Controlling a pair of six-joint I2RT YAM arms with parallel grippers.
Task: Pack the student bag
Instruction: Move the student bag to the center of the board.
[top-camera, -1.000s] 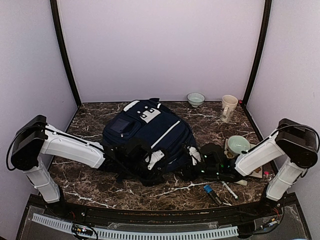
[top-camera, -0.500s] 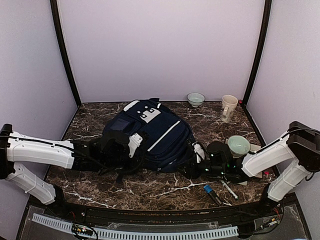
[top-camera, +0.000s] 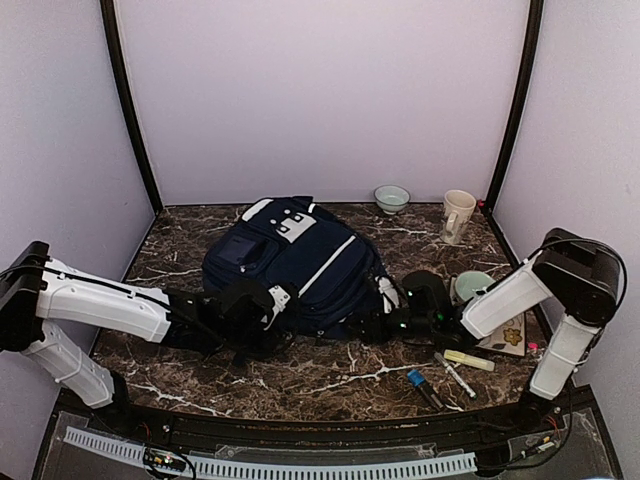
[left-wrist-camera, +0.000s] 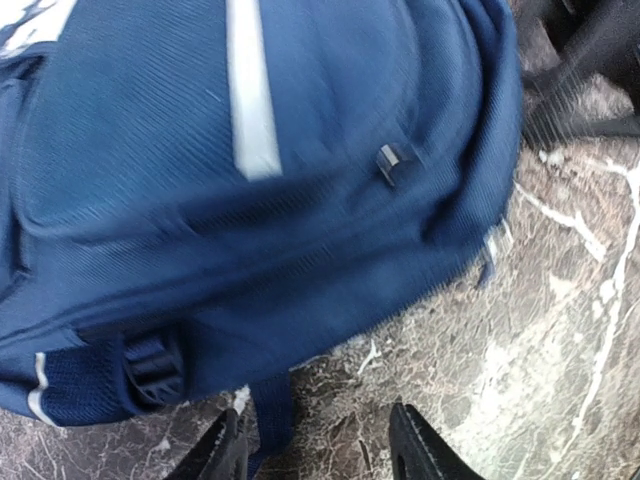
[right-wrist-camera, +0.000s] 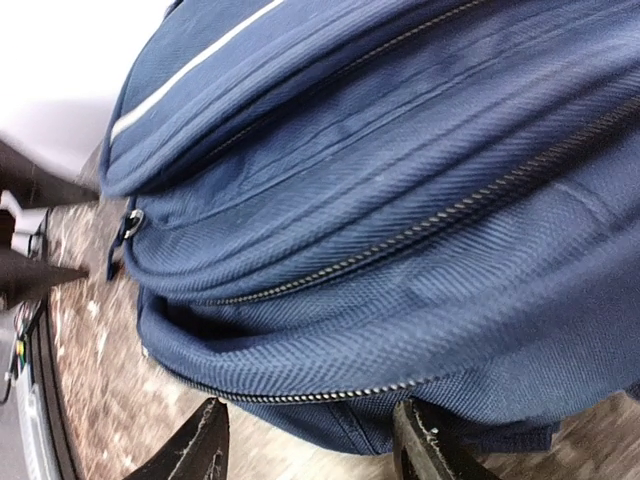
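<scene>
- Top external view: the student bag (top-camera: 290, 265) lies flat in the middle of the counter (top-camera: 300, 385). It has a white stripe (top-camera: 328, 266) and a grey-white patch (top-camera: 297, 228) with marks too small to read.
- The left arm (top-camera: 110, 300) reaches in low from the left. The left end effector (left-wrist-camera: 320, 440) sits at the bag's near edge, fingers (left-wrist-camera: 225, 455) apart, gripping nothing.
- The right arm (top-camera: 505, 297) reaches in low from the right. The right end effector (right-wrist-camera: 310, 435) is at the bag's right side, fingers (right-wrist-camera: 200, 445) apart below a zip (right-wrist-camera: 400, 240).
- The counter is dark marble with white veins. Pale purple walls (top-camera: 320, 90) stand around it.
</scene>
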